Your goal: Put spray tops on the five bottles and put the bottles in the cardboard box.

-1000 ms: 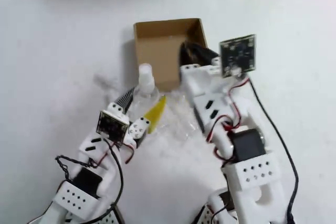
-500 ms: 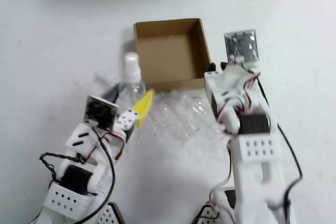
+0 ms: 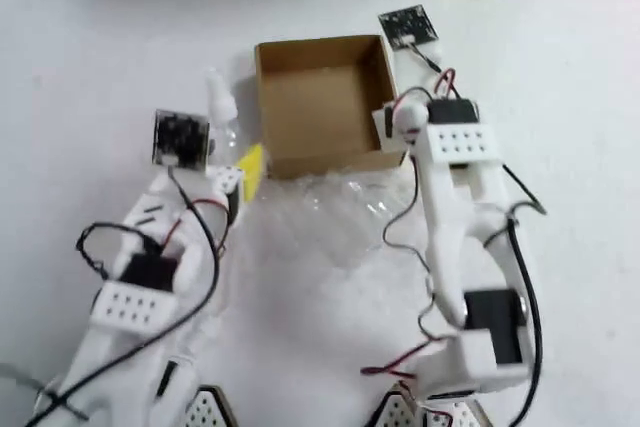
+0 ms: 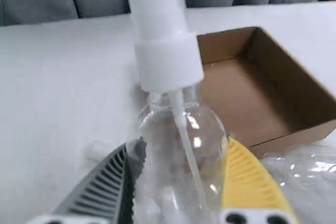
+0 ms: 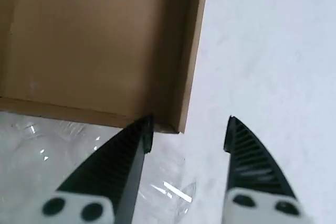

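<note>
Bottle [image 4: 178, 129], upright with spray top [image 4: 165, 51] uppermost, sits gripped in the left claw [image 4: 177, 150], shifted further left of the box [image 3: 318, 162]; right claw [image 5: 189, 124] gapes.

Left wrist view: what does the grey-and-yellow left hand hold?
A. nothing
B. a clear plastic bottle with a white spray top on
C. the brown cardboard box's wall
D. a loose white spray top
B: the left hand is shut on the clear plastic bottle, and the white spray top sits on its neck.
</note>
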